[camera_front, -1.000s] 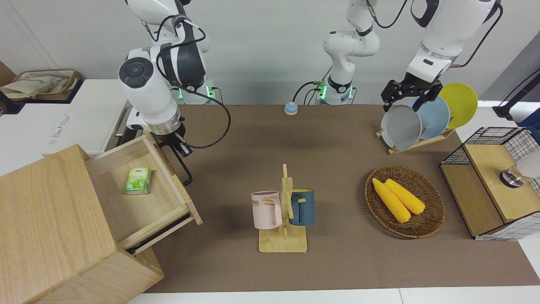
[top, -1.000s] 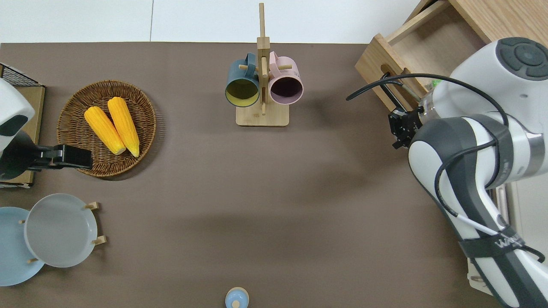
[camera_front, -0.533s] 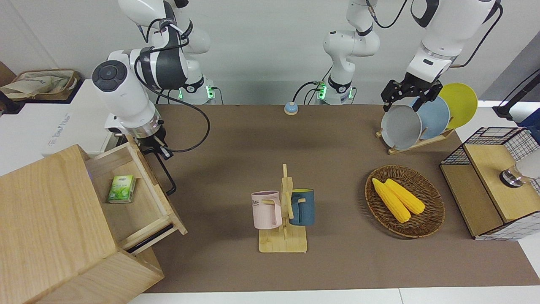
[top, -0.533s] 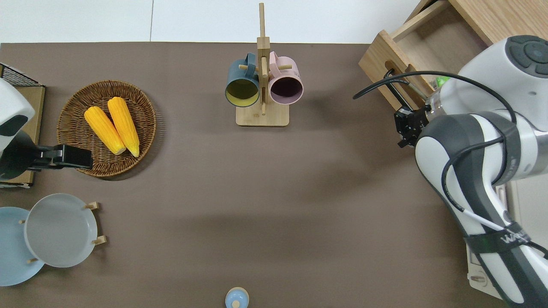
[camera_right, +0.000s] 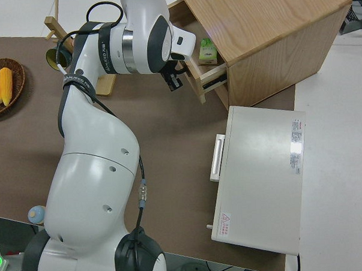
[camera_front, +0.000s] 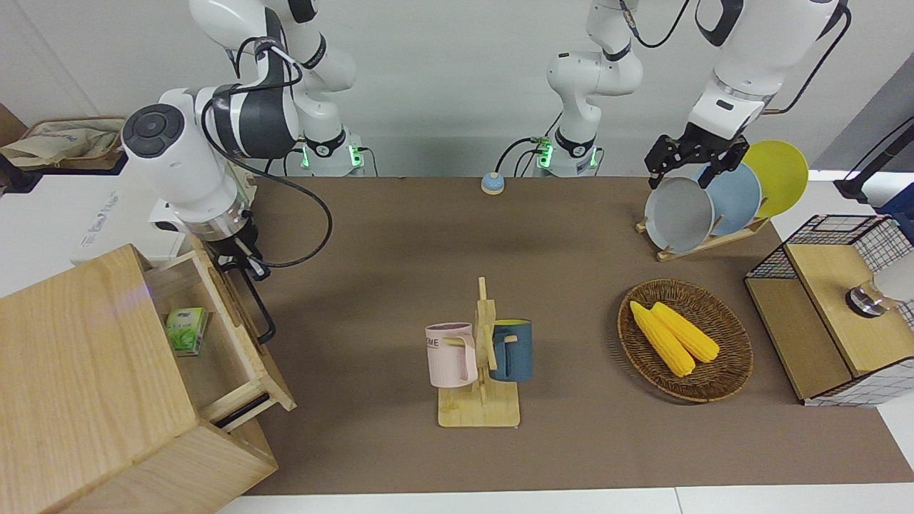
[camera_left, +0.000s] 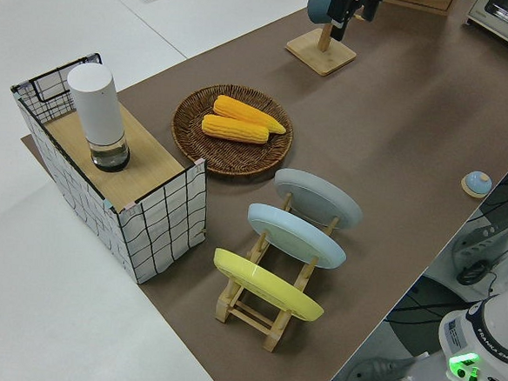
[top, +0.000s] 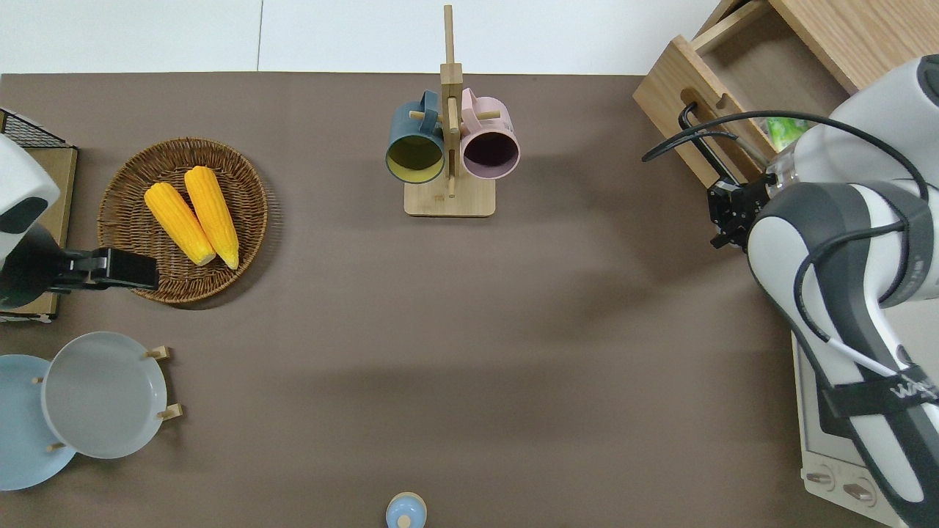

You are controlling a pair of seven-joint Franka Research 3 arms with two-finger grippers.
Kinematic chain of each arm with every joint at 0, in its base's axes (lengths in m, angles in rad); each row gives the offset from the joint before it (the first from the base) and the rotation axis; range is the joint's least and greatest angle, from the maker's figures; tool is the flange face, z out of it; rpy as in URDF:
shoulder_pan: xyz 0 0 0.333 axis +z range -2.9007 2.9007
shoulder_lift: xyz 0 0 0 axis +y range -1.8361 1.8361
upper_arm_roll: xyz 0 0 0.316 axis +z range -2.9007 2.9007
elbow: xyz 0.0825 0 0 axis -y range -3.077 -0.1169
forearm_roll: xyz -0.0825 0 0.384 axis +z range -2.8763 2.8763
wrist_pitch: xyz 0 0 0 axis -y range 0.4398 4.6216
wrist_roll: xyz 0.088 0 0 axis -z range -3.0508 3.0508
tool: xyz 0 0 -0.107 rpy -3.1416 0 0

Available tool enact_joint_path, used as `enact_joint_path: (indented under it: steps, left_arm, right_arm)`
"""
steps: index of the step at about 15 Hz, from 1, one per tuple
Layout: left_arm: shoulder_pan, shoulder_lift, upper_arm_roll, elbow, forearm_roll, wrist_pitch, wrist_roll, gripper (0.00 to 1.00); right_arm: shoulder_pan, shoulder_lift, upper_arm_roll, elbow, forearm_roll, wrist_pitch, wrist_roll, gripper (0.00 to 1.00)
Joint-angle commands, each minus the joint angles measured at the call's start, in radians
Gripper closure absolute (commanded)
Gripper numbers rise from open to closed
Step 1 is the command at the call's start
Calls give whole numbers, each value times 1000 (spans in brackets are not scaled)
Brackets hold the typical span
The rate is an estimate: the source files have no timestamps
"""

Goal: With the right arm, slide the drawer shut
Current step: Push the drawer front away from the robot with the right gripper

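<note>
The drawer (camera_front: pixel 214 350) stands partly open out of the big pale-wood box (camera_front: pixel 71 357) at the right arm's end of the table. A small green carton (camera_front: pixel 186 330) lies in it. Its black bar handle (camera_front: pixel 257 303) runs along the front. My right gripper (camera_front: pixel 243 263) is low against the drawer front, at the end of the handle nearer to the robots. The overhead view shows the gripper (top: pixel 722 220) beside the drawer (top: pixel 741 66) and its handle (top: pixel 704 143). The right side view shows the same gripper (camera_right: pixel 174 82) at the drawer (camera_right: pixel 193 69). The left arm is parked.
A white toaster oven (camera_right: pixel 261 180) stands beside the box, nearer to the robots. A mug rack (camera_front: pixel 480 357) with two mugs is mid-table. A wicker basket (camera_front: pixel 721 378) of corn, a plate rack (camera_front: pixel 707 243) and a wire-grid box (camera_front: pixel 835 314) lie toward the left arm's end, and a blue bell mid-table at the robots' edge.
The drawer has slid a good way into the box. My right gripper has moved with its front toward the right arm's end of the table. The left arm has not moved.
</note>
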Motion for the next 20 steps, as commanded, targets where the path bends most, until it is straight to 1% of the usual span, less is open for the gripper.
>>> enact_joint_path:
  steps: [1, 2, 4, 7, 8, 10, 11, 12, 13, 16, 18, 20]
  left_arm:
    - [-4, -8, 4, 2, 13, -14, 1, 2]
    - [-4, -8, 4, 2, 13, -14, 1, 5]
    - [-4, -8, 2, 2, 13, -14, 1, 5]
    - [-4, -8, 4, 4, 13, -14, 1, 2]
    - [-4, -8, 4, 2, 13, -14, 1, 5]
    - [-4, -8, 4, 2, 13, -14, 1, 2]
    - [-4, -8, 4, 2, 13, -14, 1, 2]
    - [-4, -8, 4, 2, 13, -14, 1, 5]
    - [-4, -8, 4, 4, 13, -14, 1, 5]
    - [-4, -8, 4, 2, 13, -14, 1, 5]
    - [-4, -8, 4, 2, 13, -14, 1, 2]
    - [-4, -8, 4, 2, 13, -14, 1, 2]
  right_arm:
    - [-36, 50, 11, 74, 10, -11, -38, 1000]
    - [-42, 57, 15, 80, 10, -8, -38, 1000]
    - [-47, 70, 17, 105, 10, -8, -39, 1000]
    - [-65, 77, 22, 113, 12, 1, -44, 1000]
    - [-70, 83, 26, 116, 12, 1, -50, 1000]
    - [-90, 88, 45, 133, 10, 1, -59, 1000]
    - [-102, 94, 54, 133, 10, 1, -58, 1000]
    - [-109, 99, 61, 140, 10, 1, -59, 1000]
    - [-113, 103, 65, 149, 10, 3, -59, 1000]
    - [-125, 113, 63, 154, 10, 5, -64, 1000]
    - [-136, 119, 54, 154, 10, 15, -110, 1000]
    - [-157, 128, 52, 154, 10, 21, -154, 1000]
